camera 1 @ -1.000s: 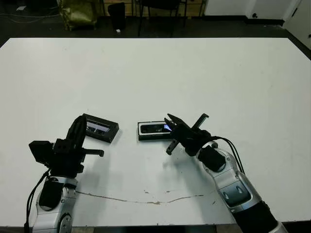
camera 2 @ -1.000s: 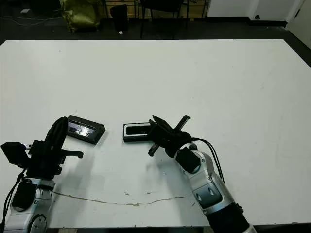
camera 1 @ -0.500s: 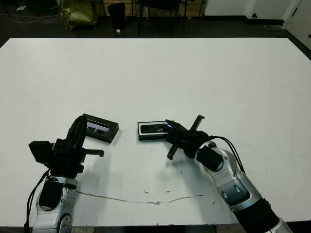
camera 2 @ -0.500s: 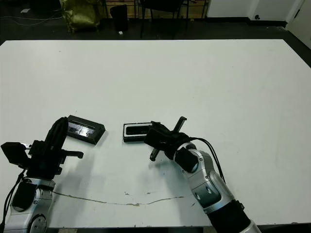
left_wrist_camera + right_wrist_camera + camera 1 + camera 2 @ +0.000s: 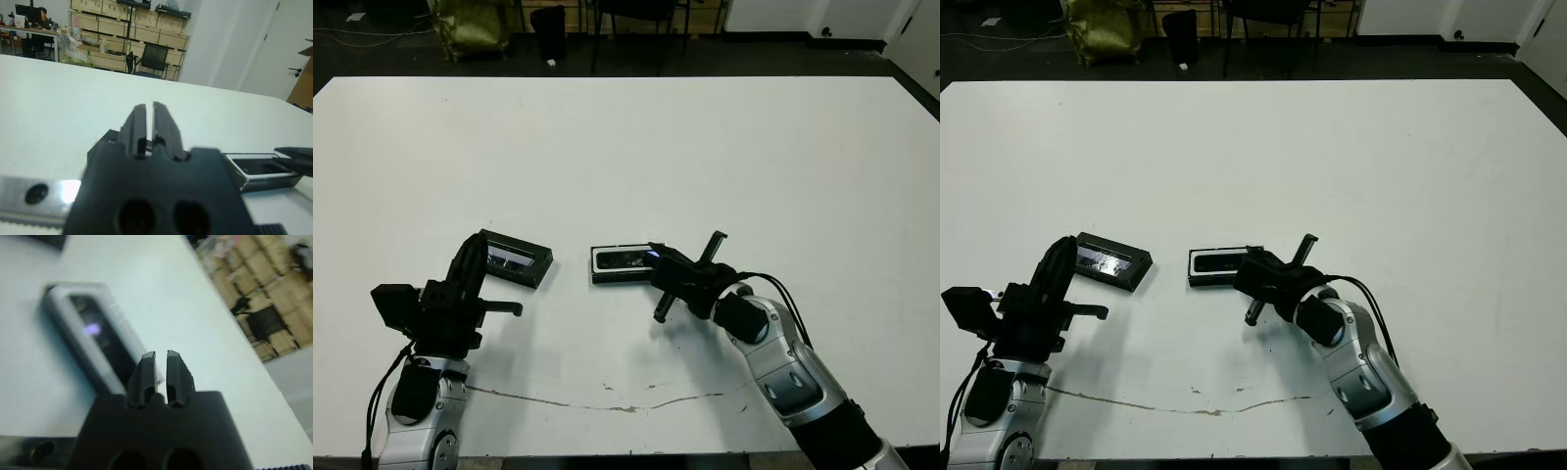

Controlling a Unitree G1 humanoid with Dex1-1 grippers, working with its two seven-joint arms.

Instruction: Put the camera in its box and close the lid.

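From the head view I see the camera (image 5: 625,259) lying inside the box (image 5: 621,264) near the middle of the white worktop (image 5: 705,157), with my right gripper (image 5: 658,266) at the box's right end, its fingers (image 5: 146,374) clenched together on nothing. The lid (image 5: 516,258) lies flat on the worktop, well to the left of the box and apart from it. My left gripper (image 5: 150,127) sits just beside the lid's near-left edge, fingers pressed nearly together and grasping nothing.
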